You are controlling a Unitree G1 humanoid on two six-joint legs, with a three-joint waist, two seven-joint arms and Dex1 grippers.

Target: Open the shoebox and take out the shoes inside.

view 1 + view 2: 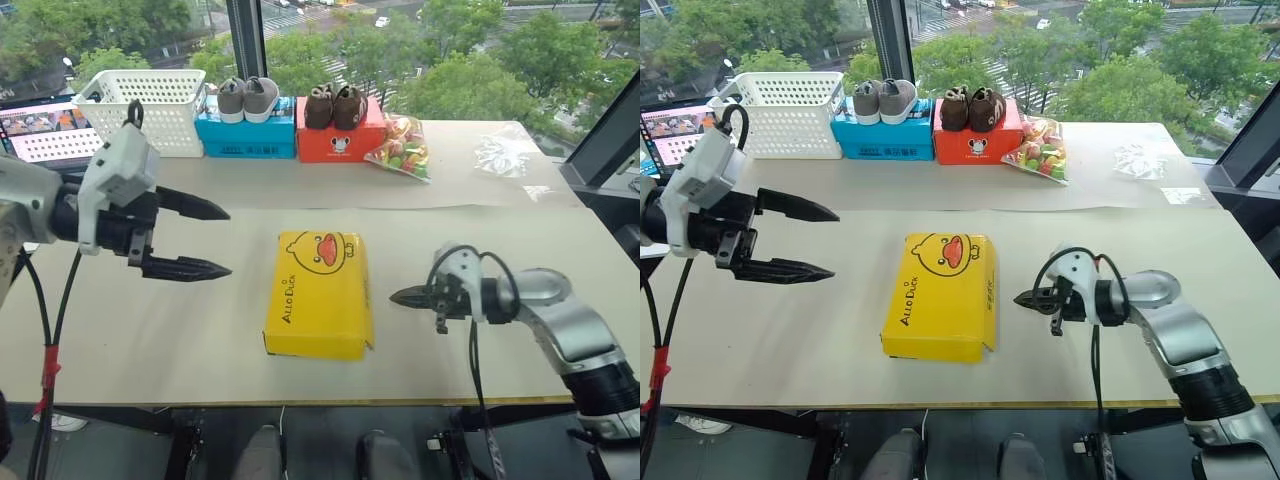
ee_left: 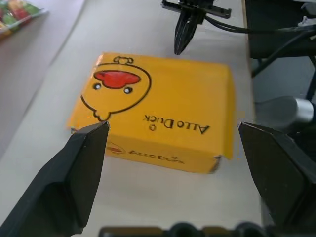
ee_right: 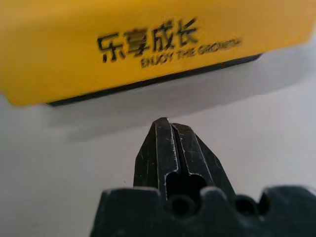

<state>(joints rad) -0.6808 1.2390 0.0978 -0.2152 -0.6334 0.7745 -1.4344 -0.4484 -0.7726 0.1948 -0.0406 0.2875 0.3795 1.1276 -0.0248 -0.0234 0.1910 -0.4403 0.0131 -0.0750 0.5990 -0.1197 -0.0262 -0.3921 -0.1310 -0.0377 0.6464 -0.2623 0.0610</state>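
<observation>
Shoebox [image 1: 320,292] mid-frame in head view, lid on. Left gripper [image 1: 205,240] wide apart, mid-left; right gripper [image 1: 400,296] pinched shut, holding nothing, beside box. Right wrist view: shut tip could just shove box, not lift lid.

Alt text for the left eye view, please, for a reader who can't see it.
A closed yellow shoebox with a duck face lies on a paper-covered table between two robot arms. The left tool hangs open above the table, and the shut right tool points at the box's side.
</observation>
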